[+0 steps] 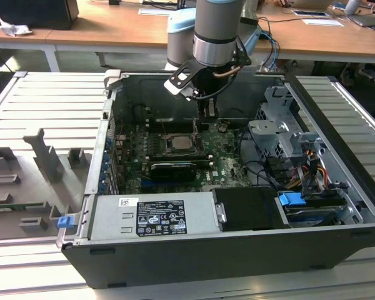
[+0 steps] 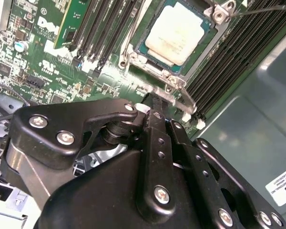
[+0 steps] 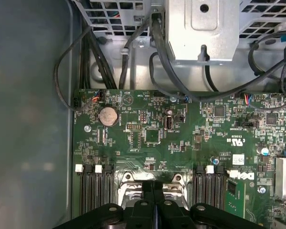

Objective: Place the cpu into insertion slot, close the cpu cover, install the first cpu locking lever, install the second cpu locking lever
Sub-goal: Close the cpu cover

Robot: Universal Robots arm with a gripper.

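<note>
Cpu (image 2: 178, 31) seated in insertion slot (image 1: 192, 149); cpu cover (image 2: 152, 69) not yet lowered over it. Locking lever (image 2: 262, 8) judged not yet latched. Gripper (image 2: 155, 101) fingers closed together, nothing held, at socket edge.

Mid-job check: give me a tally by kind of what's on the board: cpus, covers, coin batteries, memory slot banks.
cpu: 1
cover: 1
coin battery: 1
memory slot banks: 2
Total: 5
</note>
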